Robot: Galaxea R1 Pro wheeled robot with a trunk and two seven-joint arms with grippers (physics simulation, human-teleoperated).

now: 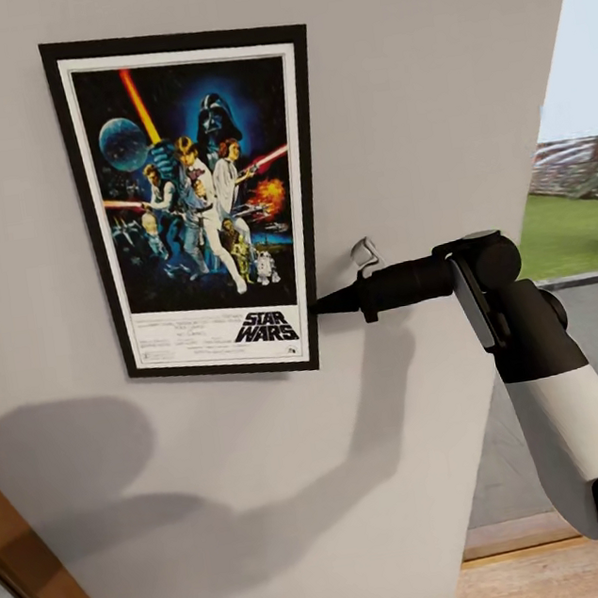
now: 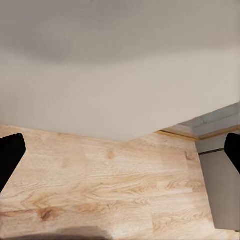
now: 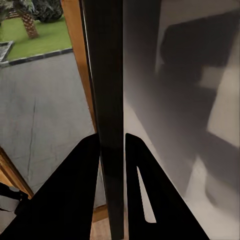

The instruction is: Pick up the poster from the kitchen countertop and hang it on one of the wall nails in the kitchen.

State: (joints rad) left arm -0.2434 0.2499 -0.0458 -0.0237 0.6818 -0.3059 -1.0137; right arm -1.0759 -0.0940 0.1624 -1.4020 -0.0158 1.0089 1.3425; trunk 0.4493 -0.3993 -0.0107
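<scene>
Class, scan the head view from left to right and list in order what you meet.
Wooden trim → poster → right hand gripping the poster's edge → right arm → lawn outdoors.

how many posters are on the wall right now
1. The poster sits just off the grey wall, left of the right gripper, whose fingers clamp its lower right frame edge. More could hang beyond the camera's view.

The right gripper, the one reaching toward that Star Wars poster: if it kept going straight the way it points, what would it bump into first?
Nothing new, really: the right gripper is already closed on the poster's black frame edge, so pushing on would likely just shove the poster sideways along the grey wall.
</scene>
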